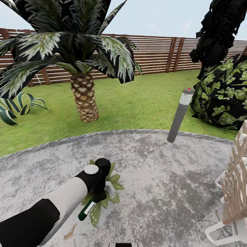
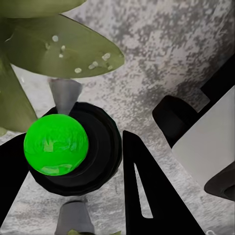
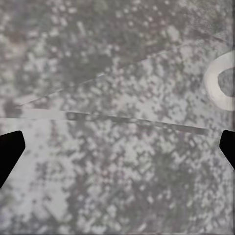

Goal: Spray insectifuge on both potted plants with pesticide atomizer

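Grey speckled stone patio [image 1: 161,178] fills the lower half of the head view, with green lawn [image 1: 137,99] beyond it and a brown slatted fence [image 1: 161,55] along the far edge; at about 7 o'clock in that view the left arm reaches in, and its left gripper [image 1: 97,198] hangs over a potted plant [image 1: 113,187], a low rosette of pointed green leaves spreading out from under the wrist; the pesticide atomizer [image 1: 86,209], dark green with a white band, is clamped in that gripper and sticks out tilted toward 7 o'clock, over the plant's near leaves; in the left wrist view the bottle's dark round body with a bright green top sits between the two black fingers [image 2: 152,196], which press in on either side of it, and broad leaves close ahead carry a few pale whitish specks of insectifuge [image 2: 93,64]; the right gripper [image 3: 117,147] shows as two dark fingertips at opposite edges of its wrist view, spread wide with nothing between them but the stone; at 11 o'clock in the head view stands a tall palm [image 1: 84,97] with a scaly trunk, at 9 o'clock a striped agave [image 1: 17,106], at 2 o'clock a grey bollard lamp [image 1: 181,115] at the patio's edge with a dark bush [image 1: 223,96] beside it, and at 4 o'clock part of a wicker chair [image 1: 235,185].
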Controlling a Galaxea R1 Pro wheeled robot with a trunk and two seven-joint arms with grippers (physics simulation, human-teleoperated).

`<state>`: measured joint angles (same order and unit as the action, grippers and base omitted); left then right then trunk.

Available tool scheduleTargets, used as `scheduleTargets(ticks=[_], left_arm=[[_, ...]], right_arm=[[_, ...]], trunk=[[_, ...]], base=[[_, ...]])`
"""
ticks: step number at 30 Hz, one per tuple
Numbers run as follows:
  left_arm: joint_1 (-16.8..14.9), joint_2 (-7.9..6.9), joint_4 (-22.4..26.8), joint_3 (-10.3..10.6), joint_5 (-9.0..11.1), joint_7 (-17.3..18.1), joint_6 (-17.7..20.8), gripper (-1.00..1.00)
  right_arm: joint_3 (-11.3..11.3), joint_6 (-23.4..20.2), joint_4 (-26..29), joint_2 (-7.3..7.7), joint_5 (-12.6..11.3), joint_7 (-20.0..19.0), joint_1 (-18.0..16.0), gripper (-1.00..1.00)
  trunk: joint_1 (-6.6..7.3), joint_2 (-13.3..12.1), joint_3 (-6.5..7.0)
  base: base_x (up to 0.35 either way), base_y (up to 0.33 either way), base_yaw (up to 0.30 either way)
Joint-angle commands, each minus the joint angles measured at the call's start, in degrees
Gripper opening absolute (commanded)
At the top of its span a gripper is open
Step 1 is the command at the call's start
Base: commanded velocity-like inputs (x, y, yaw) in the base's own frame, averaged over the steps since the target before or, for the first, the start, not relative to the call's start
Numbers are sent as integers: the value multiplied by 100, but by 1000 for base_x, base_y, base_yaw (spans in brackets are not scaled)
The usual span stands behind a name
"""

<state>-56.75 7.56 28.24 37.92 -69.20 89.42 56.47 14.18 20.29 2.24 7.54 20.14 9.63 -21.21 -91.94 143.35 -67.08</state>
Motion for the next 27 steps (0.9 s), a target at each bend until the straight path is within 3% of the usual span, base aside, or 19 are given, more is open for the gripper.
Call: scheduleTargets(ticks=[1,5,12,27], left_arm=[[-3,-1,6,16,-49,58,57,-100],[-3,7,6,15,-49,58,57,-100],[-3,4,5,12,-56,58,63,-100],[23,-96,-23,6,-56,58,66,-100]], right_arm=[[41,19,-7,-1,61,21,-5,100],[41,19,-12,-4,61,22,-5,100],[39,19,-11,-7,61,22,-6,100],[41,19,-10,-3,61,22,-4,100]], trunk=[[1,2,-5],[1,2,-5],[1,2,-5],[1,2,-5]], base=[[0,-29,0],[0,-8,39],[-10,-46,253],[-311,-33,277]])
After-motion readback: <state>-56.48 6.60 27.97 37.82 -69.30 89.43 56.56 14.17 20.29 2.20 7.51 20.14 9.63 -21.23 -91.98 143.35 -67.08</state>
